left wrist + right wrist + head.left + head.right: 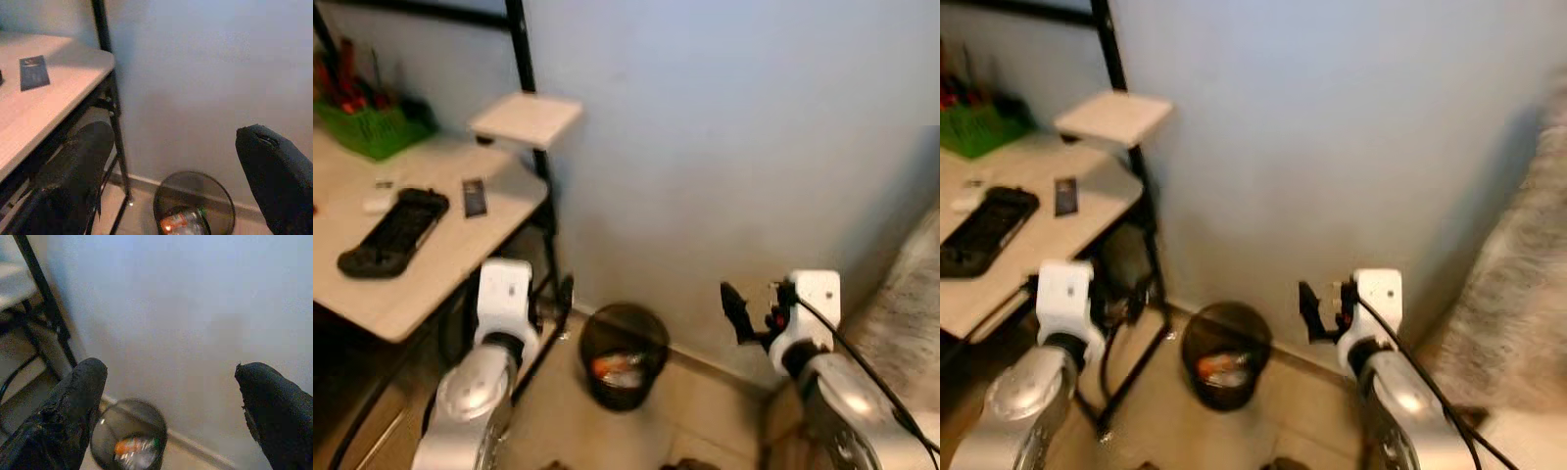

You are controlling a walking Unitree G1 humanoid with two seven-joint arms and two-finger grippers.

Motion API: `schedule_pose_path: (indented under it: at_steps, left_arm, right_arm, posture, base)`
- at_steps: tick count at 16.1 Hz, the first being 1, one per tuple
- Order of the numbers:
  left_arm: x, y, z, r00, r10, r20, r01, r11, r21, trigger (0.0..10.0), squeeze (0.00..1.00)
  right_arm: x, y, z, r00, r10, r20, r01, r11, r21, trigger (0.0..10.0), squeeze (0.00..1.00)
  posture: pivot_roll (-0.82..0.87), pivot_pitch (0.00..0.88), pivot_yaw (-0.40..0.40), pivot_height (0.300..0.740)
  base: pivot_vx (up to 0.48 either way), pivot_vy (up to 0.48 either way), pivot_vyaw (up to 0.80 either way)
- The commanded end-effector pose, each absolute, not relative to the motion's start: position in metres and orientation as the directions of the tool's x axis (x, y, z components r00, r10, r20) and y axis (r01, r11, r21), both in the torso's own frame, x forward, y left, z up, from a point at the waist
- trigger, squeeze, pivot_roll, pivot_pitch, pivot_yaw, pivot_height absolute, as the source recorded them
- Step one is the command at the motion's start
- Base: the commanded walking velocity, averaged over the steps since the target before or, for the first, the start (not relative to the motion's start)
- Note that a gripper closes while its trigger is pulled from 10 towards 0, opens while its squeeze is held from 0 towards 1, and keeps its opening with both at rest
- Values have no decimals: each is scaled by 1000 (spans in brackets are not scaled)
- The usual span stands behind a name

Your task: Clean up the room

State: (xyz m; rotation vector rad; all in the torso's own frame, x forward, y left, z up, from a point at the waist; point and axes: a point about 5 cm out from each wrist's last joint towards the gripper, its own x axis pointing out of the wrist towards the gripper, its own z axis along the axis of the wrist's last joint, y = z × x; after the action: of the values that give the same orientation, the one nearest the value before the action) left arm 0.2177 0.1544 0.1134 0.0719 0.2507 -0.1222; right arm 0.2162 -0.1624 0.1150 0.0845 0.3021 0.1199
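A round black trash bin (624,354) stands on the tiled floor against a pale blue wall (724,147), just beside the desk's black metal leg (113,112). Blurred orange and silvery litter (131,448) lies inside; what it is cannot be made out. The left gripper (171,181) and right gripper (168,416) are both raised before the bin, fingers spread wide, holding nothing. On the wooden desk (431,264), cut off at the left edge, lie a black game controller (393,231), a dark card (475,197) and a green basket (374,125).
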Motion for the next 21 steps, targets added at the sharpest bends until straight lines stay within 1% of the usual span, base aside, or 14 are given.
schedule_pose_path:
  at_steps: [1, 2, 5, 6, 7, 8, 9, 10, 11, 12, 14, 15, 16, 21]
  left_arm:
    - [216, 154, 117, 962, -123, -242, 142, 988, 64, 10000, 0]
    - [215, 155, 116, 961, -124, -247, 144, 987, 66, 10000, 0]
    - [214, 158, 115, 958, -146, -248, 173, 981, 89, 10000, 0]
    - [213, 159, 116, 959, -145, -242, 174, 980, 100, 10000, 0]
    - [213, 159, 118, 963, -143, -230, 173, 978, 115, 10000, 0]
    - [213, 158, 119, 962, -160, -220, 187, 976, 108, 10000, 0]
    - [212, 157, 120, 962, -175, -212, 200, 974, 102, 10000, 0]
    - [211, 157, 121, 963, -183, -198, 205, 973, 101, 10000, 0]
    - [210, 156, 121, 964, -194, -183, 216, 971, 106, 10000, 0]
    - [207, 155, 118, 948, -238, -213, 264, 959, 102, 10000, 0]
    - [206, 158, 118, 953, -228, -202, 245, 967, 66, 10000, 0]
    - [206, 161, 117, 953, -219, -207, 228, 973, 21, 10000, 0]
    - [207, 165, 114, 955, -195, -225, 207, 978, 35, 10000, 0]
    - [216, 165, 121, 967, -159, -199, 176, 982, 71, 10000, 0]
  right_arm:
    - [218, -163, 117, 953, 114, -281, -98, 993, 73, 10000, 0]
    - [219, -162, 116, 954, 109, -281, -93, 993, 69, 10000, 0]
    - [221, -165, 123, 970, 62, -237, -52, 998, 46, 10000, 0]
    - [223, -172, 128, 978, 9, -209, -5, 1000, 24, 10000, 0]
    - [223, -172, 129, 979, 23, -201, -9, 997, 70, 10000, 0]
    - [223, -173, 130, 981, 11, -193, 3, 998, 68, 10000, 0]
    - [224, -175, 131, 986, -23, -167, 36, 997, 75, 10000, 0]
    - [226, -177, 134, 992, -82, -99, 90, 993, 72, 10000, 0]
    - [228, -181, 134, 988, -148, -47, 150, 988, 27, 10000, 0]
    - [229, -181, 128, 988, -132, -80, 135, 991, 24, 10000, 0]
    - [227, -179, 125, 990, -83, -116, 88, 995, 39, 10000, 0]
    - [225, -174, 120, 989, 9, -151, 2, 997, 76, 10000, 0]
    - [223, -174, 116, 988, 30, -154, -19, 997, 71, 10000, 0]
    - [223, -175, 112, 982, 20, -187, -7, 998, 69, 10000, 0]
  posture:
    - [-12, 0, 2, 740]
    - [-8, 0, -3, 740]
    - [-8, 0, -5, 740]
    - [-10, 0, -5, 740]
    - [-10, 0, -7, 740]
    - [-7, 0, -9, 740]
    - [-4, 0, -13, 740]
    - [-3, 0, -12, 740]
    - [-1, 0, -14, 740]
    - [2, 0, -12, 740]
    - [-1, 0, -9, 740]
    - [-2, 0, -6, 740]
    - [-2, 0, -6, 740]
    - [-2, 0, -8, 740]
  base:
    - [0, 0, 0]
    - [0, 0, 0]
    - [0, 0, -800]
    - [0, 0, -800]
    - [0, 0, -800]
    - [0, 0, -800]
    - [0, 0, -800]
    - [0, 0, -800]
    - [0, 0, -800]
    - [0, 0, -800]
    - [0, 0, -800]
    - [0, 0, -800]
    - [0, 0, -800]
    - [0, 0, -800]
